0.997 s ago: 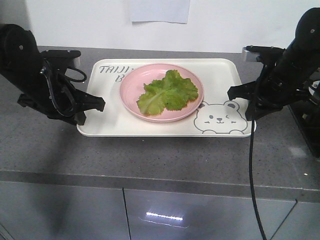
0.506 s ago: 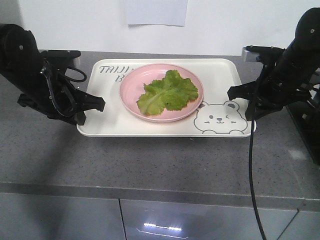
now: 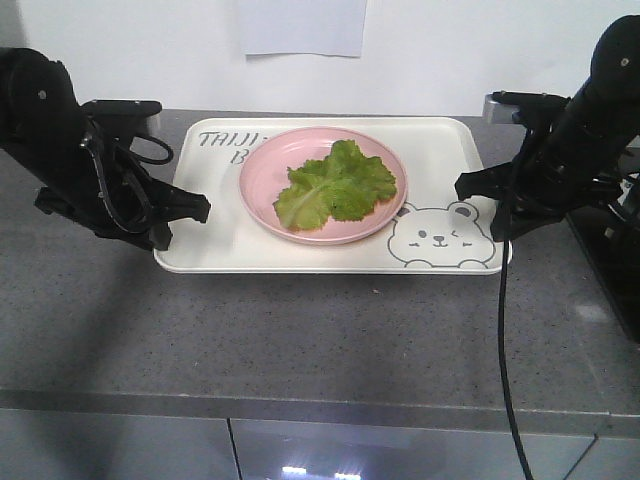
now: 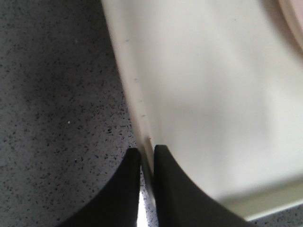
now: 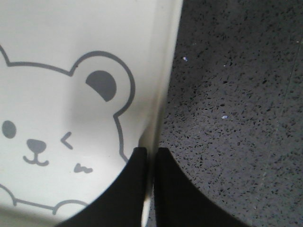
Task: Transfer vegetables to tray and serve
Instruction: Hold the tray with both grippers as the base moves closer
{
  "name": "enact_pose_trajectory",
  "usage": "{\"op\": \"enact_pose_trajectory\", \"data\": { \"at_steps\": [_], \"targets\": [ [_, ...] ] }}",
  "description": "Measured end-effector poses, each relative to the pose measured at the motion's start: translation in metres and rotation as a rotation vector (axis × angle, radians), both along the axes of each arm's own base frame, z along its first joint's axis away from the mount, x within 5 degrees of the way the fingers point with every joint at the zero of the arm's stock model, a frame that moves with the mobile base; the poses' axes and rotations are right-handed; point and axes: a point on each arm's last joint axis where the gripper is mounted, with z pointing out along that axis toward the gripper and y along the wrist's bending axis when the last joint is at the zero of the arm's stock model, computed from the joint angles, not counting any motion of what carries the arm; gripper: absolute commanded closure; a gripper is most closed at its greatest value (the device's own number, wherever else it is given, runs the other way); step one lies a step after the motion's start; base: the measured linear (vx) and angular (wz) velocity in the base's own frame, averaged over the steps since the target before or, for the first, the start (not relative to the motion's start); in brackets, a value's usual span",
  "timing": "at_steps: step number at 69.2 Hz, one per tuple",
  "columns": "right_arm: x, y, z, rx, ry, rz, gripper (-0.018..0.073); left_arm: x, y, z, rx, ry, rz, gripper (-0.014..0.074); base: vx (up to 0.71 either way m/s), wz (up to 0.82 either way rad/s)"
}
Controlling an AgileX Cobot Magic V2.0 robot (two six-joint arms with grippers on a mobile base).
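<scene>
My left tool (image 4: 147, 163) and right tool (image 5: 151, 163) each pinch an opposite tray (image 3: 440, 150) rim; vegetables (image 3: 338, 185) lie on the pink plate (image 3: 262, 180).

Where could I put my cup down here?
The grey counter in front of the tray is bare. On the tray, free patches lie left of the pink plate and behind the bear. Both tray ends are taken by the grippers.

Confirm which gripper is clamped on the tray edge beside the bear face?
The right gripper, shut on the tray rim next to the winking bear; the left gripper pinches the plain opposite edge.
</scene>
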Motion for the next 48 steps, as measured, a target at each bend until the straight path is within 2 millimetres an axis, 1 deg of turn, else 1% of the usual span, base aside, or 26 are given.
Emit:
{"op": "enact_pose_trajectory", "data": {
  "at_steps": [48],
  "targets": [
    [0.0000,0.0000,0.0000,0.000,0.000,0.000,0.0564,0.0000,0.0000,0.0000,0.000,0.000,0.000,0.0603,0.05,-0.04]
  ]
}}
